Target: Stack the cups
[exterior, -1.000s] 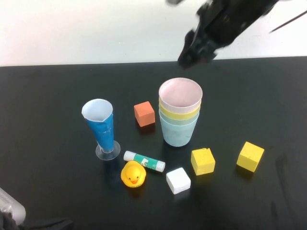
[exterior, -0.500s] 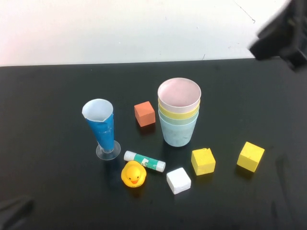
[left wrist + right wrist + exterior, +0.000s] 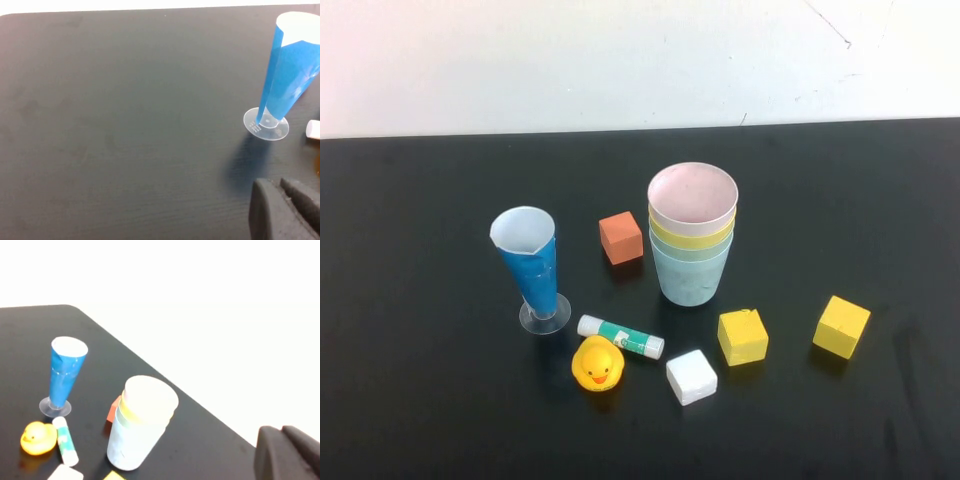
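With cups (image 3: 692, 235) nested in one stack on table (image 3: 420, 200), left gripper (image 3: 285, 210) and right gripper (image 3: 290, 452) each show only an edge; both are shut on nothing.

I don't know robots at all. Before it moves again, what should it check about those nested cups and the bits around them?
1. Cups nested: pink cup on top, yellow next, light blue at the bottom: ok.
2. Green cup present: only a thin band shows: cannot tell.
3. Stack upright: ok.
4. Red cube touching the stack: apart: ok.
5. Left gripper away from the stack, near the blue cone cup: ok.
6. Right gripper off to the side: ok.
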Robot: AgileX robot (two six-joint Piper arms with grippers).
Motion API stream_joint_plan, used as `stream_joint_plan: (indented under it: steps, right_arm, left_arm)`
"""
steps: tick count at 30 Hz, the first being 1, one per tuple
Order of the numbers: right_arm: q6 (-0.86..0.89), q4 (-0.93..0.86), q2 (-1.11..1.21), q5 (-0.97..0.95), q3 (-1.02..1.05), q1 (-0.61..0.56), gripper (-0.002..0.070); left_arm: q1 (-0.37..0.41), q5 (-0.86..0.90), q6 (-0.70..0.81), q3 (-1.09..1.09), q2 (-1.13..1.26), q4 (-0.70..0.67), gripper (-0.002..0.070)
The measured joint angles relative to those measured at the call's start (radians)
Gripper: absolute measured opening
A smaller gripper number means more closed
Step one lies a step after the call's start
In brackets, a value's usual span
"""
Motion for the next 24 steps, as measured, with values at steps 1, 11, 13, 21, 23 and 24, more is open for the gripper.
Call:
stream_joint_plan:
  steps: [1, 11, 13, 21, 23, 24]
  right_arm:
    - [-0.001, 0.000, -0.037, -0.010, 0.032, 0.000, 0.0002]
    - [-0.001, 0.000, -0.130, 0.042, 0.145, 0.000, -0.0001]
    - [-0.001, 0.000, -0.130, 0.053, 0.158, 0.000, -0.0001]
    - [0.034, -0.041, -0.130, 0.097, 0.210, 0.000, -0.0001]
    - [0.098, -0.073, -0.130, 0.095, 0.241, 0.000, -0.0001]
    - [0.128, -0.092, -0.130, 0.084, 0.263, 0.000, -0.0001]
  left_arm:
    - [0.000, 0.000, -0.004, 0.000, 0.000, 0.000, 0.0000]
    - [0.000, 0.002, -0.008, 0.000, 0.000, -0.001, 0.0000]
    - [0.000, 0.002, -0.008, 0.000, 0.000, -0.001, 0.0000]
    - [0.000, 0.002, -0.008, 0.000, 0.000, -0.001, 0.0000]
    - [0.000, 0.002, -0.008, 0.000, 0.000, -0.001, 0.0000]
    - [0.000, 0.004, -0.008, 0.000, 0.000, -0.001, 0.0000]
